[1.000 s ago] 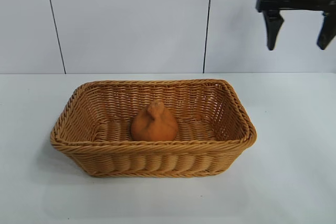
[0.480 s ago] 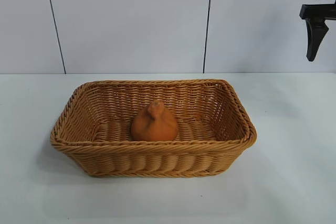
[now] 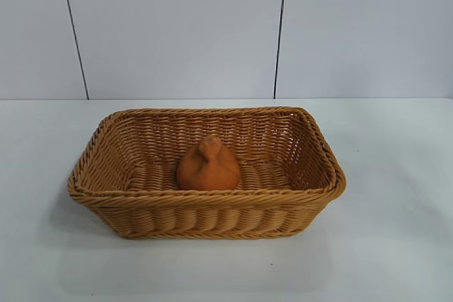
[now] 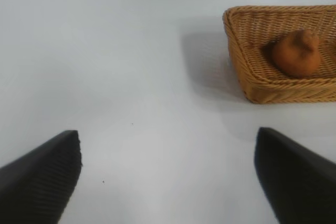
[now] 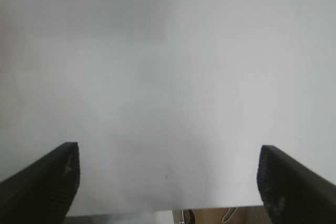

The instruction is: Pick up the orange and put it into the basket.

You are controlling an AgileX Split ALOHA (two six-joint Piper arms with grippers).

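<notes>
A white table (image 3: pixel 396 245) fills the lower part of the exterior view, with a pale panelled wall (image 3: pixel 177 26) behind it. On the table sits the basket (image 3: pixel 212 218), and the orange (image 3: pixel 208 165) rests on its woven floor near the middle, bump upward, touching no wall. No arm shows in this view.

The left wrist view gives what the exterior view lacks: the left gripper (image 4: pixel 168 177), its two dark fingers (image 4: pixel 39 179) spread wide with nothing between them, hangs over bare table well apart from the basket, whose one end and the orange inside show beyond it.

The right wrist view shows neither basket nor orange. The right gripper (image 5: pixel 168 182) points down at bare table near the table's edge, fingers (image 5: pixel 294 187) wide apart and holding nothing; a strip of floor (image 5: pixel 220 215) with a cord shows past that edge.
</notes>
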